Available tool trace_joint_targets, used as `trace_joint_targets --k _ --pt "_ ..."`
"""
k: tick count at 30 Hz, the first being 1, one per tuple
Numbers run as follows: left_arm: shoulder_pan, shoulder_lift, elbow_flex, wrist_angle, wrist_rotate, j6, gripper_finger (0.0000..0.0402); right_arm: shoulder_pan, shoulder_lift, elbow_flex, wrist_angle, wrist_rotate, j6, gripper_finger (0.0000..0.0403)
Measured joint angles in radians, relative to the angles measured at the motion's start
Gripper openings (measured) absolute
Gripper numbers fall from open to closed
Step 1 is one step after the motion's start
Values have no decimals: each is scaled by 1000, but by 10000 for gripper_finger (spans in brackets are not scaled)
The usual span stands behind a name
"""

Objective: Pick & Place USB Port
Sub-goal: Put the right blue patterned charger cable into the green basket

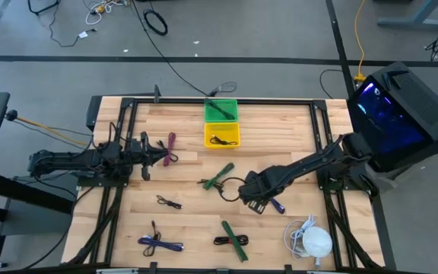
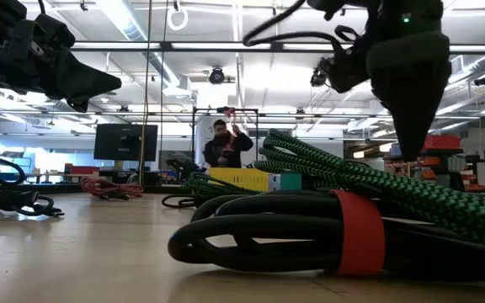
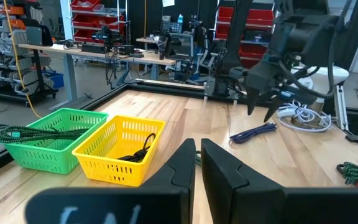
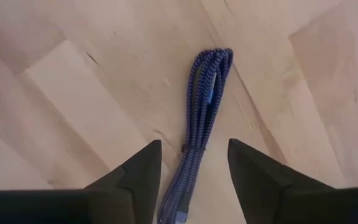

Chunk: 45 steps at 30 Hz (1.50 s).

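Observation:
A coiled blue-purple braided cable (image 4: 202,106) lies flat on the wooden table; it also shows in the high view (image 1: 277,205) and the left wrist view (image 3: 253,132). My right gripper (image 4: 194,163) hangs just above it, open, pointing down, one finger on either side of the cable's near part, touching nothing; it sits right of centre in the high view (image 1: 255,201). My left gripper (image 3: 197,168) is shut and empty, held level above the table's left side (image 1: 152,154), beside a maroon cable (image 1: 171,148). A yellow basket (image 1: 222,135) holds a black cable; a green basket (image 1: 220,110) holds a green one.
Other bundled cables lie about: a green and black one (image 1: 219,179) just left of my right gripper, a small black one (image 1: 169,202), a blue one (image 1: 160,243), a green and black pair (image 1: 233,240), a white one (image 1: 310,240) at the near right. A person stands far behind (image 2: 223,143).

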Motion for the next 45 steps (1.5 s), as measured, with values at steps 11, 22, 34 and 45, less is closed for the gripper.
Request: trace_joint_targets --k 11,22,34,45 --pt "0 0 0 0 0 0 30 35 1 -145 96 -38 116 188" --pt "0 0 0 0 0 0 30 38 1 -229 207 -53 112 138" --pt "0 0 0 0 0 0 30 -55 -16 -228 148 -27 -31 7" --pt "0 0 0 0 0 0 30 -255 -235 -178 106 93 -261 1"
